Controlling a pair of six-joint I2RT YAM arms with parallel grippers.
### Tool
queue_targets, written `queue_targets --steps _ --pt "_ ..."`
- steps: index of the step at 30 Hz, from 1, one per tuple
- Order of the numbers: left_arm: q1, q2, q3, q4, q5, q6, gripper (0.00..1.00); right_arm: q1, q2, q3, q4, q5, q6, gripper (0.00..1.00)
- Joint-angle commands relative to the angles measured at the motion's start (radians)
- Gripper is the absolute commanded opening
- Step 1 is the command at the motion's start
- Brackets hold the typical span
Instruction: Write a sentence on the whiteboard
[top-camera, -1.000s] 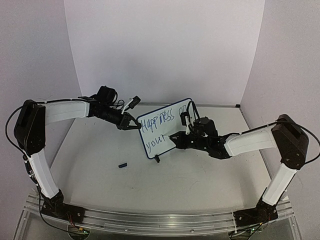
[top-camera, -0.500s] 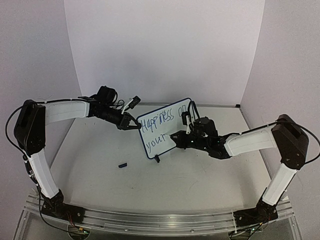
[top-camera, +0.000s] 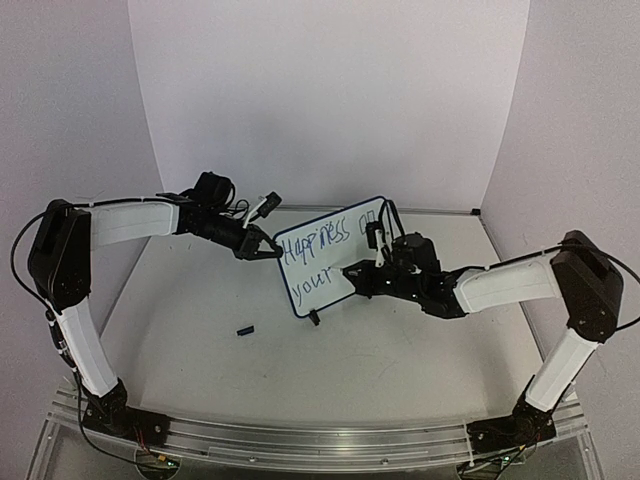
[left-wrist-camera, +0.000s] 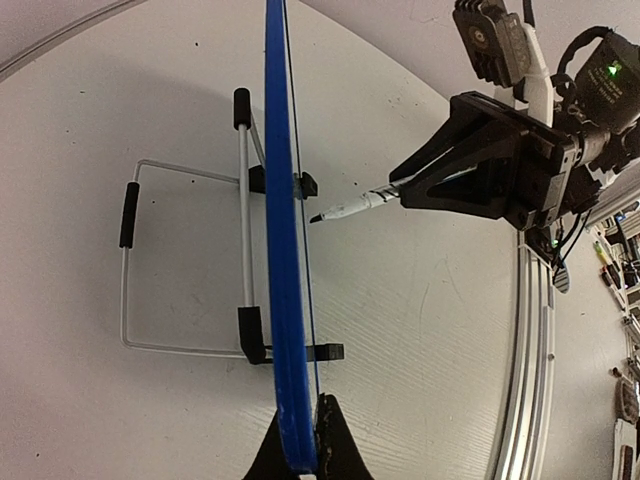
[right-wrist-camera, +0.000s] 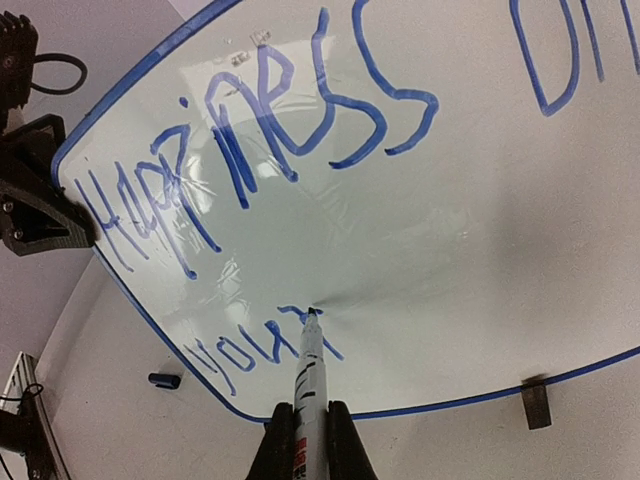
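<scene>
The whiteboard (top-camera: 330, 262) stands tilted at mid-table, its face toward the right arm. The sentence (top-camera: 318, 240) reads "Happiness on" with "your" below it, and it is large in the right wrist view (right-wrist-camera: 270, 130). My left gripper (top-camera: 268, 247) is shut on the board's left edge; the left wrist view shows its jaws (left-wrist-camera: 300, 455) clamped on the blue rim (left-wrist-camera: 283, 250). My right gripper (top-camera: 352, 272) is shut on the marker (right-wrist-camera: 310, 380). The marker's tip meets the board face just after the "r" of "your". The marker also shows in the left wrist view (left-wrist-camera: 355, 205).
A small dark pen cap (top-camera: 244, 329) lies on the table left of the board's foot. A wire stand (left-wrist-camera: 180, 260) sits behind the board. Black clip feet (right-wrist-camera: 536, 402) hold its lower rim. A metal rail (top-camera: 300, 440) runs along the near table edge.
My right gripper and the marker have shifted slightly to the right along the lower line. The left gripper and the board have not moved.
</scene>
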Motion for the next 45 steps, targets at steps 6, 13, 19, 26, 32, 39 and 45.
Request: queue_targets --steps 6,13,19,26,32,39,45 --pt "-0.028 0.006 -0.01 -0.086 -0.088 0.066 0.0 -0.124 -0.096 -0.063 0.05 -0.222 -0.02 0.0" --pt "-0.028 0.008 -0.01 -0.086 -0.091 0.066 0.0 -0.192 -0.041 -0.065 0.113 -0.321 0.012 0.0" --pt "-0.028 0.009 -0.01 -0.088 -0.093 0.067 0.0 -0.203 0.017 -0.032 0.146 -0.342 0.03 0.0" --pt "-0.028 0.009 -0.01 -0.088 -0.094 0.068 0.0 -0.214 0.044 -0.022 0.157 -0.315 0.039 0.0" --pt "-0.028 0.01 -0.01 -0.088 -0.095 0.07 0.0 -0.216 0.06 -0.027 0.16 -0.301 0.046 0.0" --pt "-0.028 0.01 -0.01 -0.089 -0.095 0.07 0.0 -0.216 0.083 -0.073 0.16 -0.294 0.066 0.0" --pt "-0.029 0.009 -0.01 -0.089 -0.095 0.069 0.0 -0.216 0.115 -0.114 0.175 -0.301 0.095 0.0"
